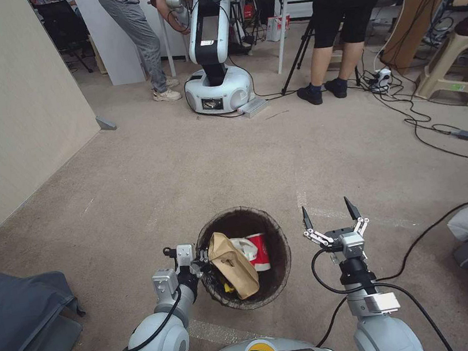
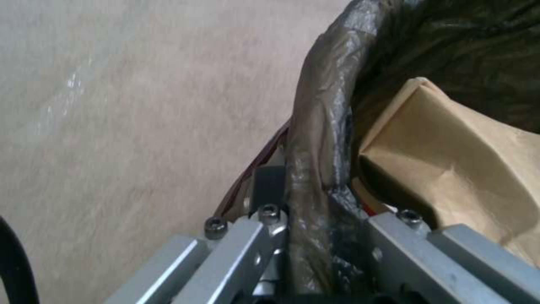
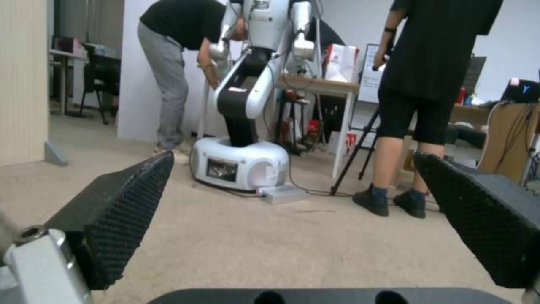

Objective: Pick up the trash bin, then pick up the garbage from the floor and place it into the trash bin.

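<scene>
Brown-lined trash bin (image 1: 273,225) hung from my left claw (image 1: 201,263), clamped at nine o'clock; right claw (image 1: 330,215) gaped wide.

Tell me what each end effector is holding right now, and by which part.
The left end effector grips the trash bin by its bag-lined rim. The right end effector is open beside the bin, holding nothing.

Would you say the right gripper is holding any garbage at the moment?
No, the right gripper is open and empty beside the trash bin.
</scene>
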Robot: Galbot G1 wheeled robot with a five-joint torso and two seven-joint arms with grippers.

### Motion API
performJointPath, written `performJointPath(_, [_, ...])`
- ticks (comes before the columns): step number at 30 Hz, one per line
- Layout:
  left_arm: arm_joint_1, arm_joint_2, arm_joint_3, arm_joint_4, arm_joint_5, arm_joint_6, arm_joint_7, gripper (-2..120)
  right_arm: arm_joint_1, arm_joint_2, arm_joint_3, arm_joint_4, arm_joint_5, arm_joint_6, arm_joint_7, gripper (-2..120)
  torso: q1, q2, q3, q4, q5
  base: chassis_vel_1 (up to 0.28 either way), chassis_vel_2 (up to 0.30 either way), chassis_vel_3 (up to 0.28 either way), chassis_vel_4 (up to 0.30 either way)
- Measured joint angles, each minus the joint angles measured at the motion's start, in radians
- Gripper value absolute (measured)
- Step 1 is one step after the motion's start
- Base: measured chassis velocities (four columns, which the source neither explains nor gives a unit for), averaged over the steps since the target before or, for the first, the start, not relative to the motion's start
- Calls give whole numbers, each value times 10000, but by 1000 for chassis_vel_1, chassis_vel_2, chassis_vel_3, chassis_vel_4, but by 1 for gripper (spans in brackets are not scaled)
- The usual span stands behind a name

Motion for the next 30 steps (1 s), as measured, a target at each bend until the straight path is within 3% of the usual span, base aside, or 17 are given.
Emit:
performJointPath(7, [-116,-15,-59,786,-306,187,-79,0,-24,52,-1,-2,-4,97,-11,100,1,0,0,-1,-1,0,0,0,0])
performJointPath(21, [-176,-67,-105,1158,-604,152,-86,0,-53,60,29,2,-4,169,-20,100,1,0,0,-2,2,0,0,0,0])
performJointPath(27, [-237,-97,-168,1381,-880,92,-109,13,-67,83,42,-26,-7,217,-31,100,0,1,-1,0,5,0,0,0,0])
performJointPath(30, [-268,-108,-194,1514,-1081,68,-110,33,-76,98,40,-36,-18,235,-68,100,0,1,-1,1,5,0,0,0,0])
